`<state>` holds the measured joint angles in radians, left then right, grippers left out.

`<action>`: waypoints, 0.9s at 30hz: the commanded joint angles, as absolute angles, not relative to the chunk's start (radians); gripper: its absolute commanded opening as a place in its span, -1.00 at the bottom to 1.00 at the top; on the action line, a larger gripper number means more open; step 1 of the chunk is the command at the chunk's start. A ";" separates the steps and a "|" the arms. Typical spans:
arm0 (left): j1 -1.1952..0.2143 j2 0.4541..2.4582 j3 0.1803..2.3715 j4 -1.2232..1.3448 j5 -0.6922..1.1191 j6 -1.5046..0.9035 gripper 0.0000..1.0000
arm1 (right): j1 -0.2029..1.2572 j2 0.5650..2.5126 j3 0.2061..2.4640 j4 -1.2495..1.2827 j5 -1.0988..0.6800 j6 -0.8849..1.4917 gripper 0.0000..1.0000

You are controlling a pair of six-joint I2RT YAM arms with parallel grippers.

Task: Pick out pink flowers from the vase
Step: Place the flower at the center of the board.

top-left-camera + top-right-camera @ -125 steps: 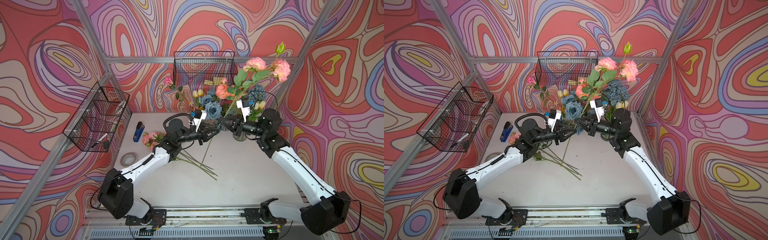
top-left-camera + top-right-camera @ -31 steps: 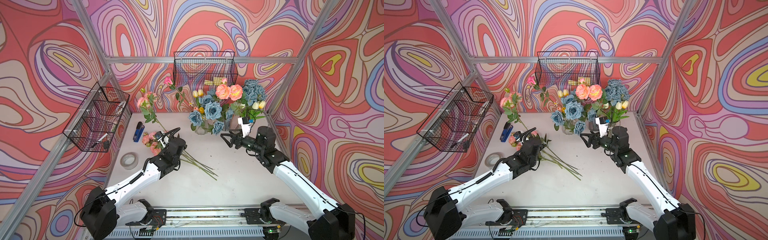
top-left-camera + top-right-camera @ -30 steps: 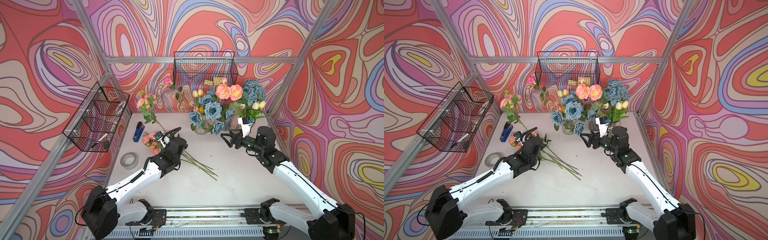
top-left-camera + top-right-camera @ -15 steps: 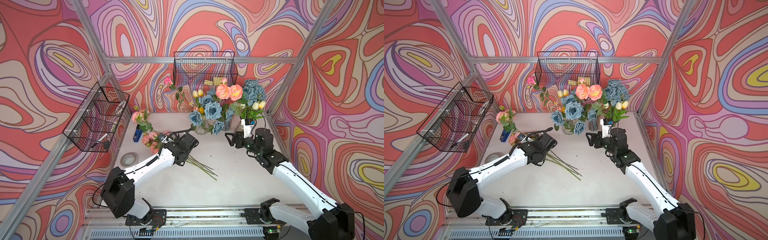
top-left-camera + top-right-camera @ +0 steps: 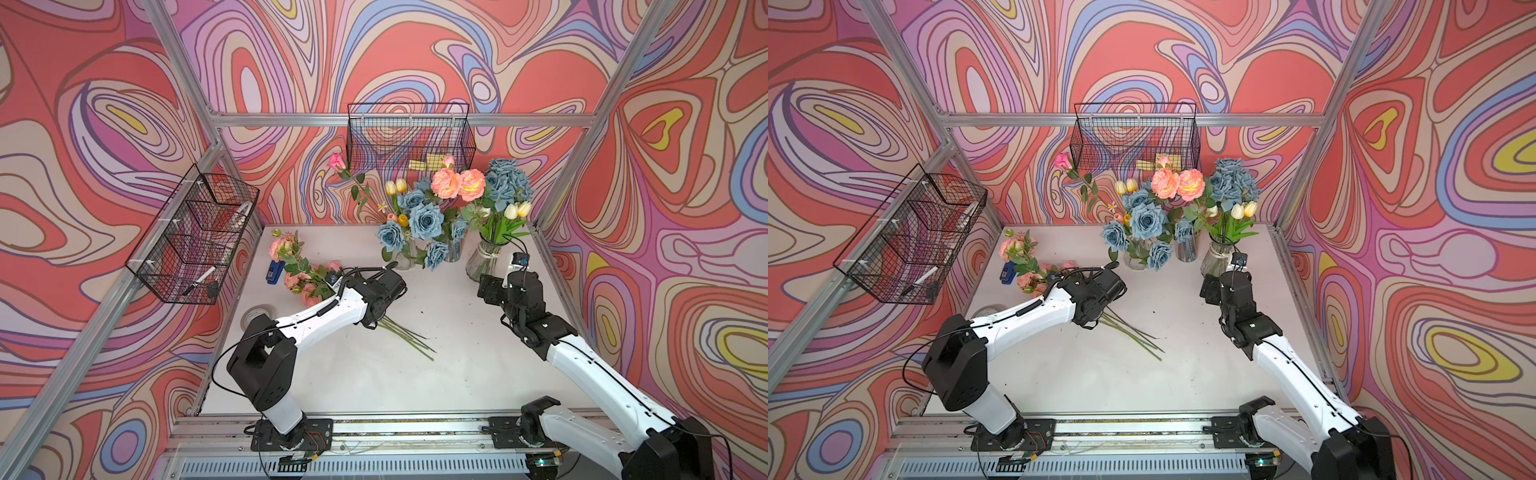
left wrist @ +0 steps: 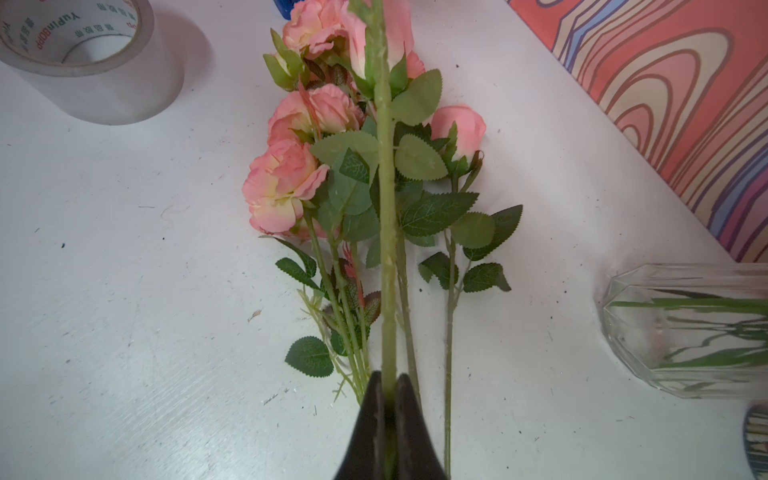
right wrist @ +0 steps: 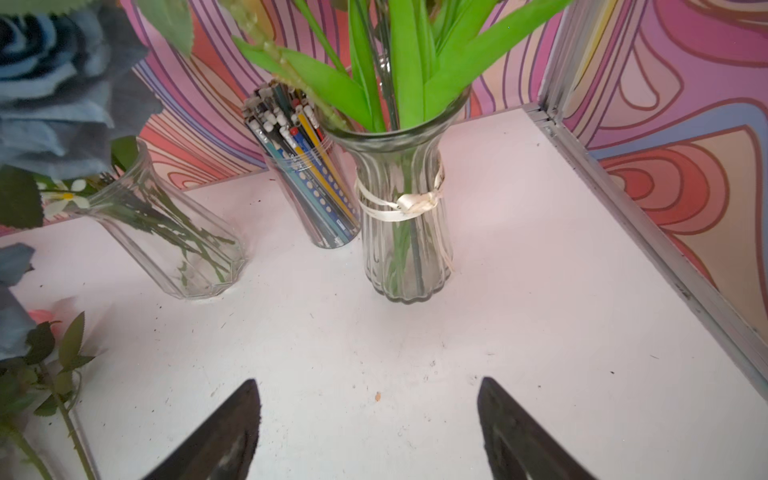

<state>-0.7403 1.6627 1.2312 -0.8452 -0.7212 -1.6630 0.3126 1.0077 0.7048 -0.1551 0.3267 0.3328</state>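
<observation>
The held pink flower (image 5: 277,248) is no longer raised high over the ribbed vase (image 5: 484,259), as it was seconds earlier. It is now brought down well away from that vase, on the left arm's side, and is tilted just over the laid-down pink flowers (image 6: 286,183). Its green stem is pinched low down by the left gripper (image 6: 388,378), whose jaws are closed tight on it. Two peach-pink blooms (image 5: 457,183) are seen above the ribbed vase, apparently not yet taken out. The right gripper (image 7: 369,381) is pointed at that vase from nearby, with its jaws spread wide and nothing held. A tape roll (image 6: 83,54) and a blue stapler (image 5: 274,272) are found beyond the laid-down flowers, farther from the vase. The stems are judged light and fairly stiff, and the fabric petals soft and easily crushed. Hold is best taken on the bare lower stem, below the leaves, since the bloom end is likely to swing.
</observation>
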 commanded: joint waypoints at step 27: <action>-0.796 1.877 1.362 -0.916 -0.571 -1.740 -1.00 | 0.315 1.180 0.805 0.008 0.365 0.213 0.65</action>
<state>-0.7868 1.8618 1.3388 -0.8932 -0.5850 -1.7374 0.3126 1.1595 0.7822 -0.0032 0.3775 0.2279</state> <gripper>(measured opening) 0.068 0.828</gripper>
